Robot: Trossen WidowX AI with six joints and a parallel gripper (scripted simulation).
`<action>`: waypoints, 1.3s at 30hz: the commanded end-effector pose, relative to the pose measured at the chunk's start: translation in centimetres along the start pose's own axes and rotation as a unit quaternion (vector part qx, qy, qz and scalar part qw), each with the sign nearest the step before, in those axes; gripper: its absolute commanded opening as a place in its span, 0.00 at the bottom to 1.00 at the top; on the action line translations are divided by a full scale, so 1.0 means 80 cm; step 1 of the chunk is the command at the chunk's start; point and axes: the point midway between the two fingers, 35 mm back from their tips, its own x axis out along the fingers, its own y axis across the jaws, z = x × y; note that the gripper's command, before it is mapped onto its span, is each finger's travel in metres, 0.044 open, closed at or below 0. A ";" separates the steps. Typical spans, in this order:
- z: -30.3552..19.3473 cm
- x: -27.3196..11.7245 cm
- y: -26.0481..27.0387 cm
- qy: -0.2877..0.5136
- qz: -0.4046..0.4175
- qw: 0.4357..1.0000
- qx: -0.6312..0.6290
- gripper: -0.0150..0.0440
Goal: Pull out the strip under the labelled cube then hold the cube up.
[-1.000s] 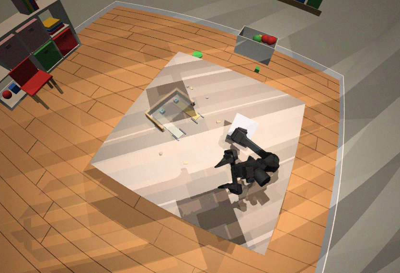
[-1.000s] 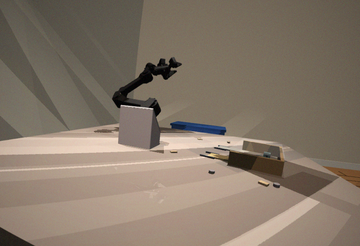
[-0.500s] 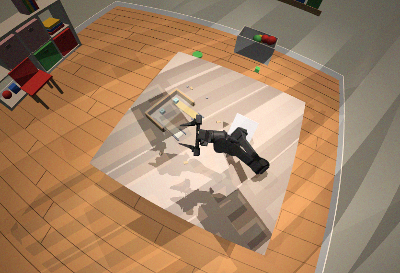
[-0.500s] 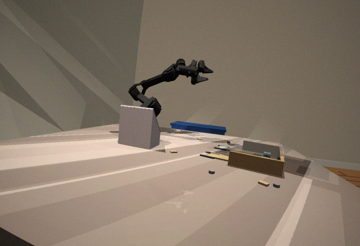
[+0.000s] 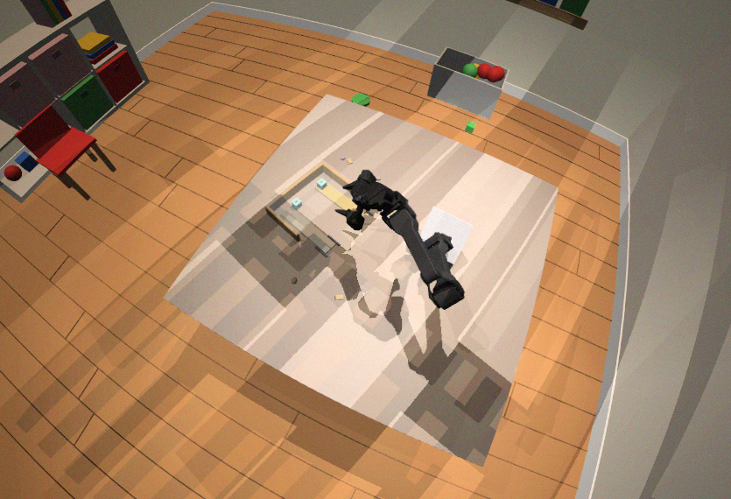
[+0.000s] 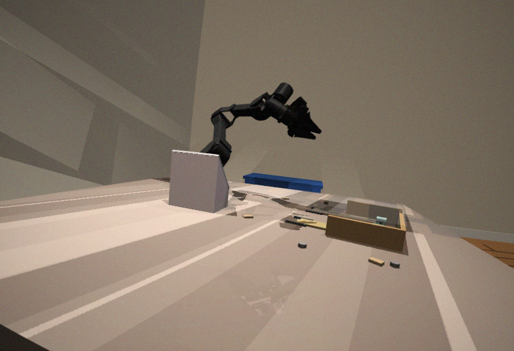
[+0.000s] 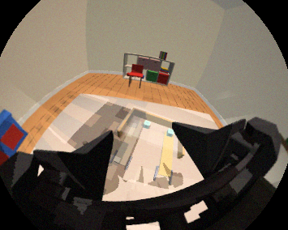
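Observation:
Two pale teal cubes stand in a low wooden-walled frame [image 5: 282,223] [image 6: 365,233]. One cube [image 5: 321,183] [image 7: 169,132] is at the inner end of a yellow strip [image 5: 335,197] [image 6: 313,223] [image 7: 166,154]. The other cube [image 5: 296,202] [image 7: 147,124] is at the inner end of a pale, shaded strip [image 5: 312,228] [image 7: 126,150]. Both strips end outside in paired grey bars. Dark marks show on the cubes, too small to read. My gripper [image 5: 340,199] [image 6: 317,135] [image 7: 143,129] is open and empty, high above the table, and hides the yellow strip's outer end in the top view.
A white wedge-shaped block [image 5: 451,226] [image 6: 197,180] stands near the arm's base. Small tan pieces, such as one tan piece [image 5: 339,297], and small dark discs, such as one disc [image 6: 301,244], lie around the frame. A red chair [image 5: 66,150] [image 7: 136,70] stands beyond the table.

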 end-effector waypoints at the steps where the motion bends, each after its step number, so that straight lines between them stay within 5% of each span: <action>1: -0.066 0.005 -0.050 0.051 0.001 0.997 0.059 0.93; 4: -0.108 0.003 -0.073 0.077 0.005 0.992 0.101 0.93; 15: -0.111 0.003 -0.074 0.079 0.005 0.991 0.105 0.93; 30: -0.177 0.097 -0.129 0.387 -0.040 0.897 0.211 0.26; 35: -0.215 0.113 -0.130 0.507 -0.037 0.830 0.227 0.25; 39: -0.220 0.114 -0.129 0.524 -0.036 0.820 0.229 0.25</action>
